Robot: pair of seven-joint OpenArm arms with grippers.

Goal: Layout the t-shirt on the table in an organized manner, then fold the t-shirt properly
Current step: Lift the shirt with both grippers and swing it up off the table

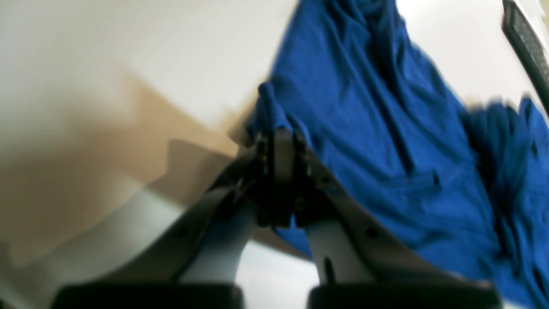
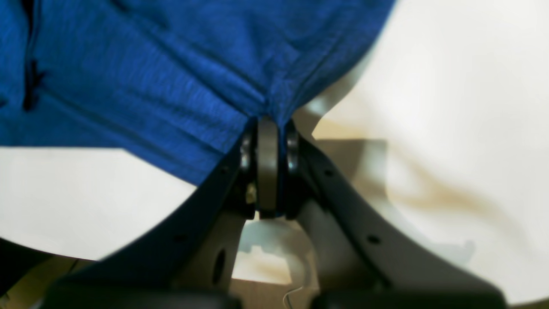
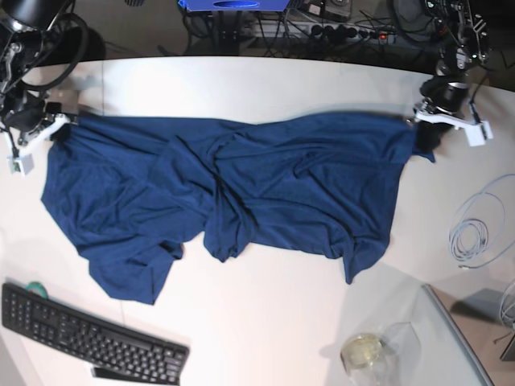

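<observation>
No writing can be read anywhere. The t-shirt (image 3: 241, 185) is stretched across the middle of the table (image 3: 265, 322), creased at its centre. The left gripper (image 1: 281, 137) pinches its edge at upper right of the base view, the right gripper (image 2: 268, 128) its upper-left edge. The keyboard (image 3: 88, 338) is cut off at lower left; both wrist views are blurred

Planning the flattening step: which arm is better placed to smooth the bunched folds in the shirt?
Neither clearly: the left gripper and right gripper each pinch a far corner of the t-shirt. The bunching sits left of centre in the base view, slightly nearer the right.
</observation>
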